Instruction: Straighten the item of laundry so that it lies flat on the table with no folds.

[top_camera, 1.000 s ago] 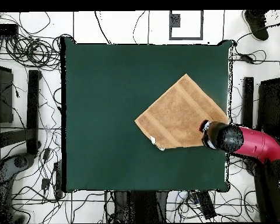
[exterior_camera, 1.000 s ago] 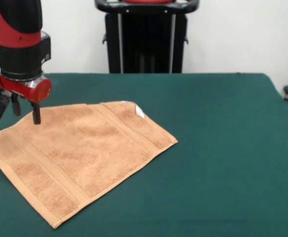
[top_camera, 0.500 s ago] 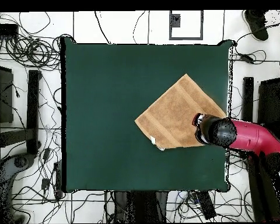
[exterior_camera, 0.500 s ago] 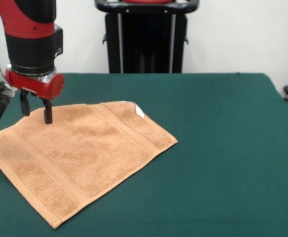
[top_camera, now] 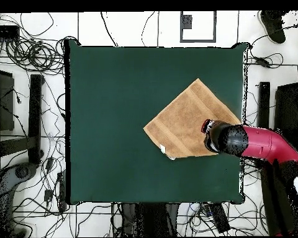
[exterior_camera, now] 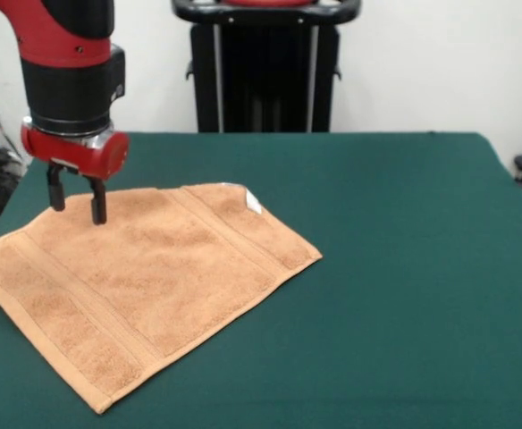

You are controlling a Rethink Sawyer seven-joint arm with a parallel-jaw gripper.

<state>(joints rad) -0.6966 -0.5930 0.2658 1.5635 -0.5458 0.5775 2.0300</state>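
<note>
The orange-tan towel lies spread on the green table at the front view's left, turned like a diamond, with band stripes and a small white tag at its far corner. In the overhead view the towel lies right of centre. My gripper hangs open and empty just above the towel's far left part, its two black fingers apart. In the overhead view the red arm comes in from the right and covers the towel's near right corner.
The black pedestal stands beyond the table's far edge. Cables and dark stands lie on the floor around the table. The towel's left corner reaches near the table's edge.
My gripper has moved sideways over the towel, rightward in the front view and leftward in the overhead view. It stays open. The towel has not moved.
</note>
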